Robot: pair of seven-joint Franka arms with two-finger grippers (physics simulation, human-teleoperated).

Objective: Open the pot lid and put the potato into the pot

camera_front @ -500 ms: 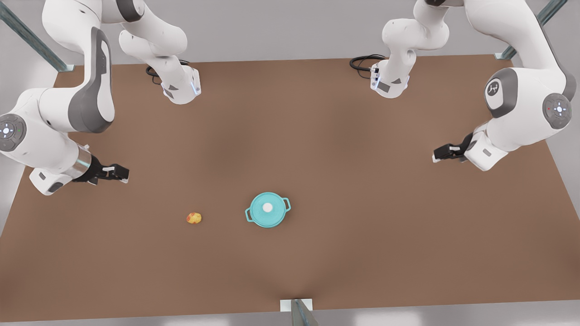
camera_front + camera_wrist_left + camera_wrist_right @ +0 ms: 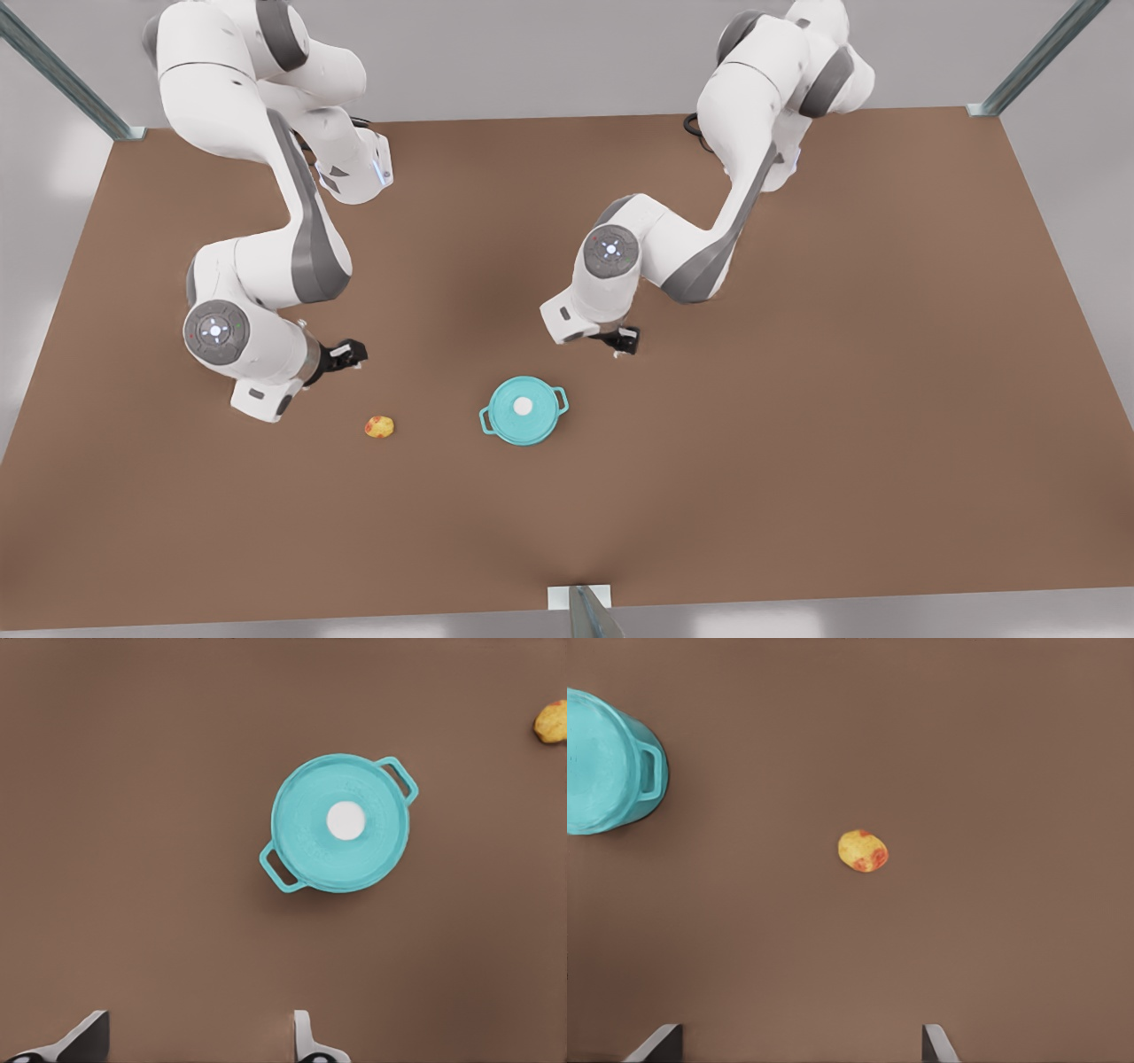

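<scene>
Teal pot lid [image 2: 523, 408] sits near left tool [image 2: 620, 341], apart.

Bare table [image 2: 797, 399] all round lidded pot [image 2: 523, 410] and potato [image 2: 379, 427], well apart; both grippers clear above.

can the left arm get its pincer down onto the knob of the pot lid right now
Probably yes. The left pincer hangs open just beside the pot, apart from it, and the pot lid sits on it with its white knob uncovered. The potato and the right pincer lie off to the side.
</scene>
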